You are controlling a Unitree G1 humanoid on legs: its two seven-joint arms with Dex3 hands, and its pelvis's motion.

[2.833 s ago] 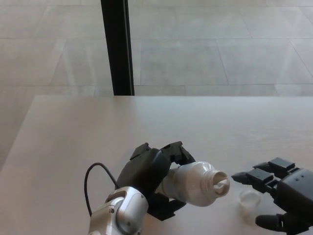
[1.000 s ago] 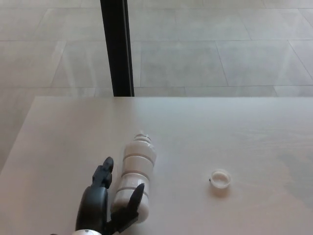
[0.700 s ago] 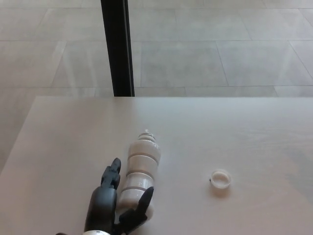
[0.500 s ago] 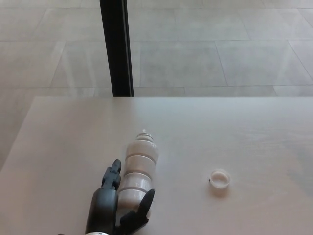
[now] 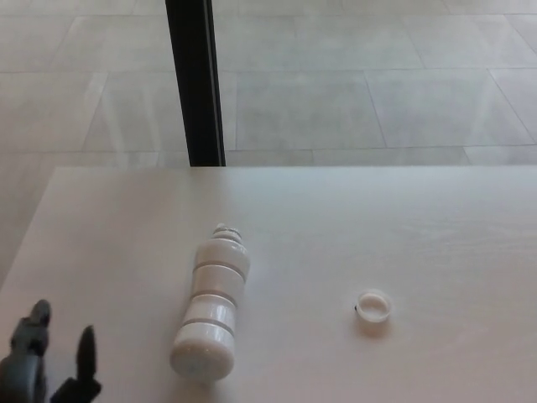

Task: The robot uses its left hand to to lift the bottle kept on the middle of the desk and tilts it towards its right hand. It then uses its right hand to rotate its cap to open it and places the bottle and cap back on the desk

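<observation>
— Where does your task stand right now?

— Your bottle [image 5: 211,304] lies on the desk [image 5: 436,227] with its neck bare, and the cap [image 5: 372,306] lies apart from it on the wood. By that, you have both the opening and the putting-down done; I judge nothing is left but drawing the arm clear.

— And the hands?

— Your left hand [image 5: 38,361] holds nothing, its fingers spread, at the lower left edge. The bottle is up and to the right of it, near but not touching, and the cap sits farther right again, well apart. Your right hand does not show at all.
</observation>
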